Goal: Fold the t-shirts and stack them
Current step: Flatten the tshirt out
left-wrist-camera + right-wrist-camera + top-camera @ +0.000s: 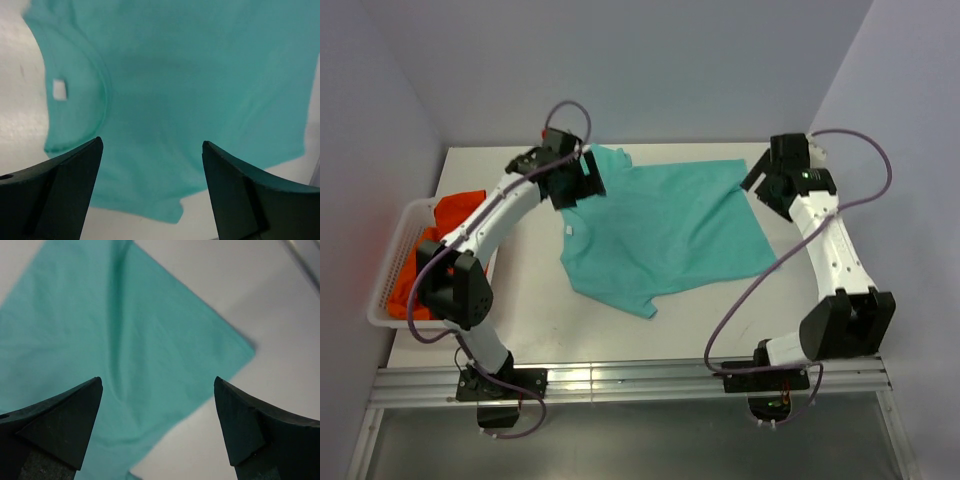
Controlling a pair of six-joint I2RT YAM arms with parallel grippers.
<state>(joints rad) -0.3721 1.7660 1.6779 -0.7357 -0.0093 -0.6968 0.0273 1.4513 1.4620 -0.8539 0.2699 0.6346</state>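
the teal shirt (665, 225) lies spread on the white table (720, 320), unfolded and set at a slant, neck toward the left, with its white label (567, 231) showing. one sleeve (640, 305) points toward the near edge.

the left fingers (582, 185) hang over the shirt's far left shoulder and hide the cloth under them. in the left wrist view they (60, 195) stand wide apart, holding nothing, with the neckline and label (60, 89) below. the right fingers (762, 188) hover by the shirt's far right corner. in the right wrist view they (55, 425) are also spread wide and empty, above the hem corner (235, 347) and bare table.

at the table's left edge sits a white basket (390, 270) with bunched orange shirts (445, 215) inside, some cloth riding up over its far rim. the left arm (480, 225) crosses above the basket's right side and covers part of it. purple cables (760, 280) loop from both arms, and the right one sags over the table near the shirt's near right corner. plain walls (620, 60) close in the table on three sides.
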